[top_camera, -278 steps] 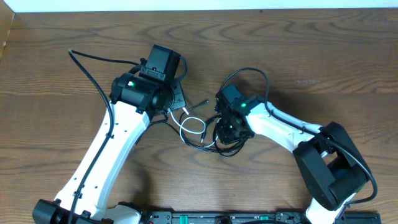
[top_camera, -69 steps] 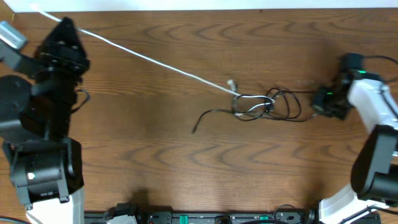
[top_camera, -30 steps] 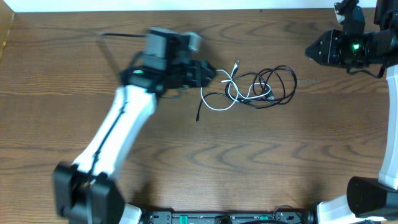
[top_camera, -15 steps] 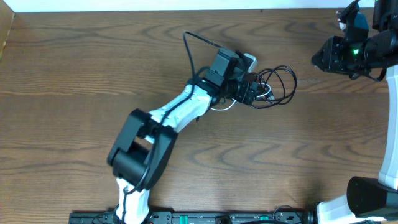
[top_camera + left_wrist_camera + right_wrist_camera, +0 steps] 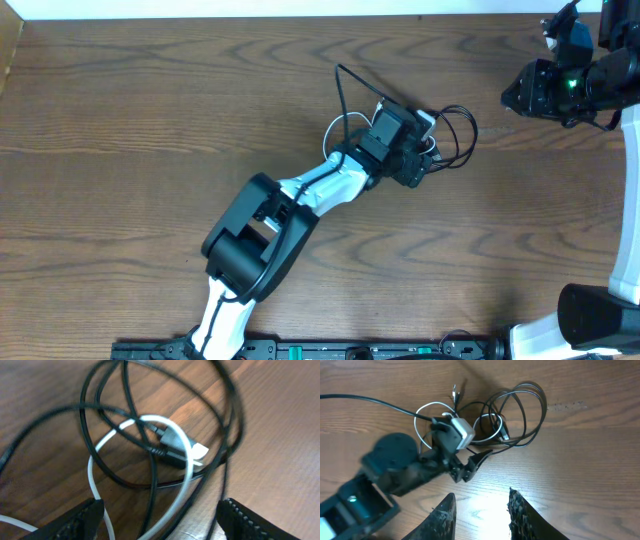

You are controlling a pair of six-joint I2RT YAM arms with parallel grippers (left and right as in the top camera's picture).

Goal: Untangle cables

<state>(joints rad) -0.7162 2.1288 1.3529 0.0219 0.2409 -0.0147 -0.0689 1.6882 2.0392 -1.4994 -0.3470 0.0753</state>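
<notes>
The black cable [image 5: 474,130] and the white cable [image 5: 90,467] lie in one tangle on the table, their plug ends [image 5: 172,450] crossing in the middle. In the left wrist view the black loops [image 5: 235,415] run over and under the white loop. My left gripper [image 5: 423,163] is right over the tangle, open, with its fingers [image 5: 75,520] standing either side of the strands and gripping none. My right gripper [image 5: 508,95] hangs high at the far right, open and empty. From there it looks down on the tangle [image 5: 542,407] and the left gripper [image 5: 470,466].
The left arm [image 5: 300,200] stretches diagonally from the front edge to the tangle. Its thick black wire [image 5: 340,90] arches above the wrist. The table's back edge [image 5: 300,14] runs along the top.
The left arm has swept right from the tangle's left side to above its middle. Its jaws are closing. The right arm has risen and moved away to the far right.
</notes>
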